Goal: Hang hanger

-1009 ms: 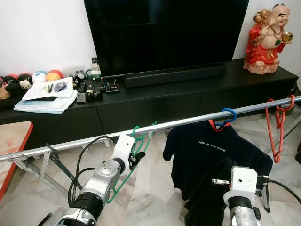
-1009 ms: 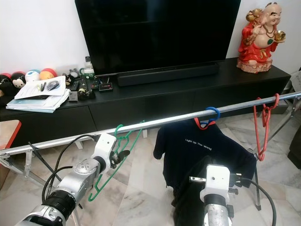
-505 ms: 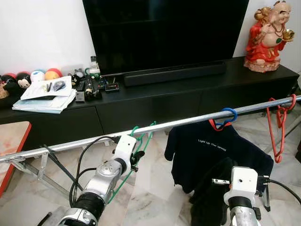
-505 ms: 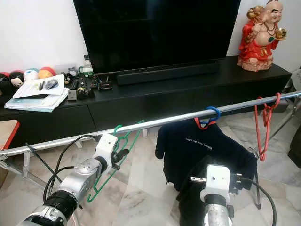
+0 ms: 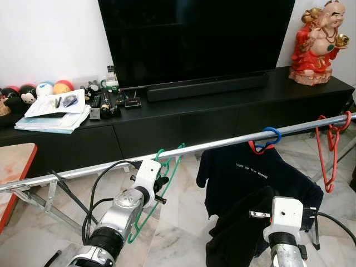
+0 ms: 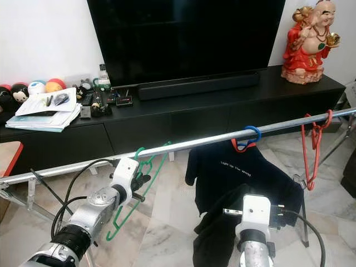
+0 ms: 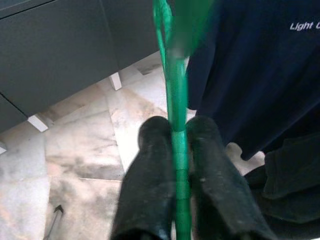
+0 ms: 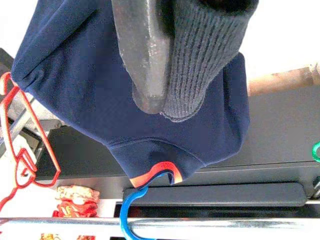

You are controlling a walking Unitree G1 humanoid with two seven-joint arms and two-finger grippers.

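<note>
A green hanger (image 5: 167, 171) has its hook over the metal rail (image 5: 222, 143), and its body slopes down toward the floor. My left gripper (image 5: 159, 186) is shut on the hanger's thin green bar (image 7: 170, 75), just below the rail. My right gripper (image 8: 167, 100) is lower right and shut on a dark garment (image 5: 239, 229). The garment's grey knit cuff (image 8: 200, 60) covers one finger. Ahead of it, a navy T-shirt (image 5: 250, 177) hangs from the rail on a blue hanger (image 5: 271, 135).
Red hangers (image 5: 329, 149) hang at the rail's right end. Behind the rail stands a black TV console (image 5: 222, 111) with a soundbar, a red figurine (image 5: 316, 44), papers (image 5: 55, 114) and small toys. A red-edged table (image 5: 14, 167) is at the left. The rack's legs (image 5: 50, 203) stand on marble floor.
The dark garment in my right gripper has swung slightly to the left. My left gripper stays shut on the green hanger, barely shifted.
</note>
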